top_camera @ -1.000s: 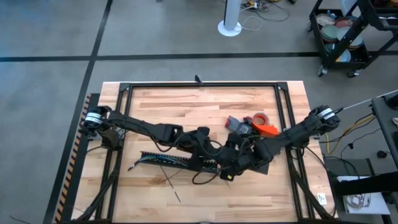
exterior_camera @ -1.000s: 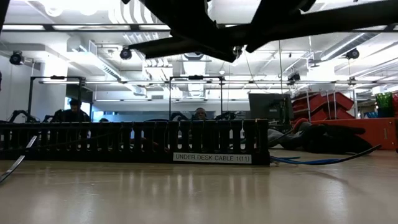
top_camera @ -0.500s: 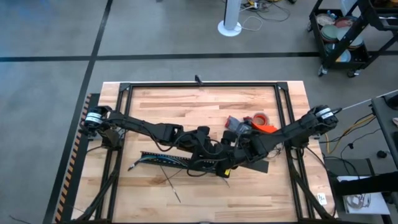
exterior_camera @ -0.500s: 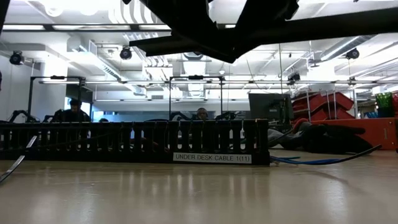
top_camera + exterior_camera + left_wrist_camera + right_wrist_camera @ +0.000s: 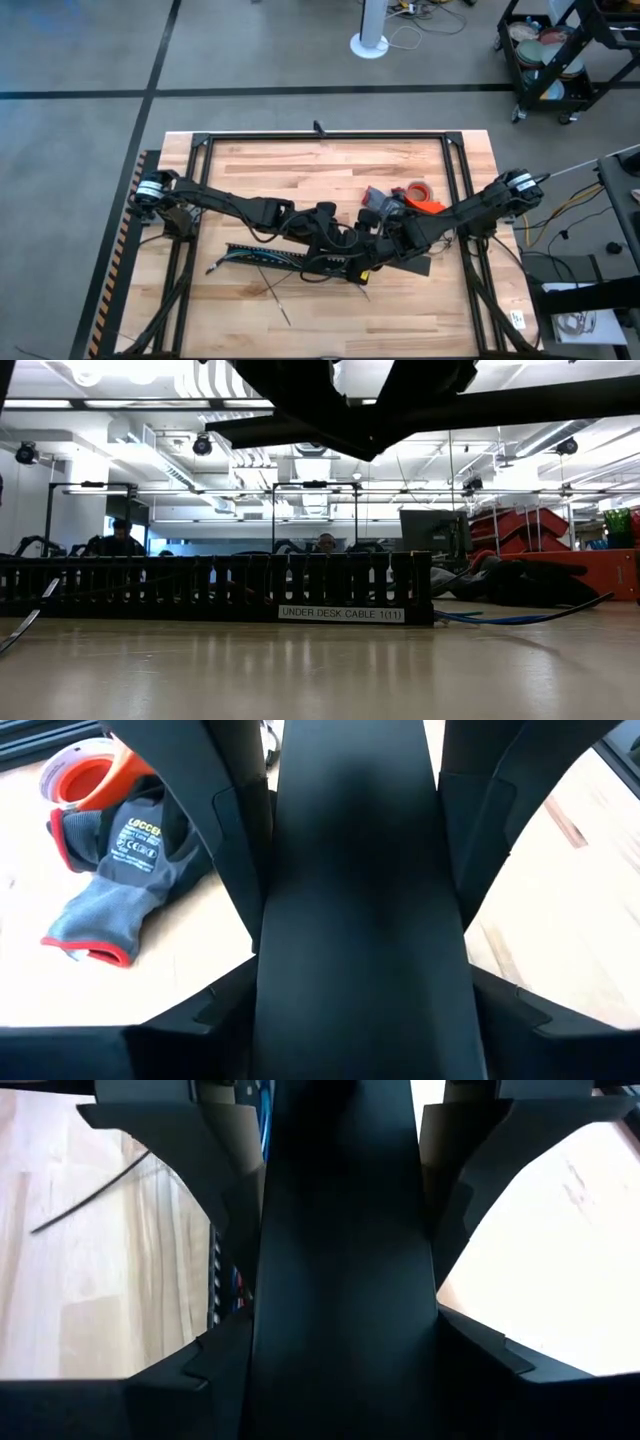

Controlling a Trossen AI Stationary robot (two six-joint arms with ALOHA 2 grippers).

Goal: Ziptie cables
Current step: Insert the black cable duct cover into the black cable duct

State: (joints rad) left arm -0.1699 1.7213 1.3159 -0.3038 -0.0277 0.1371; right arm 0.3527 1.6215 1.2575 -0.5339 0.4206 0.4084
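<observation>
Nearest the bottom of the high view, two zipties (image 5: 275, 298) lie loose on the bare wood, untouched, just below the left end of the black duct (image 5: 265, 256). From that end the cables (image 5: 222, 264) trail out toward the lower left; a blue-grey run also shows at the right of the low view, behind the duct's labelled wall. Above the duct's right half, near frame centre, the left gripper (image 5: 335, 262) and the right gripper (image 5: 372, 268) crowd together, low over the table. Both seem to be holding the duct's long black cover; each wrist view is filled by a broad dark slab between the fingers.

By my reading the work is at handling the duct's cover, with no tie fetched yet. Next, one gripper must free itself and go to the duct, while the other keeps hold of the cover.

Both arms stretch inward from the table's left and right edges, elbows low. Farther up the frame sit a grey glove (image 5: 105, 870) and a red tape roll (image 5: 417, 190).
</observation>
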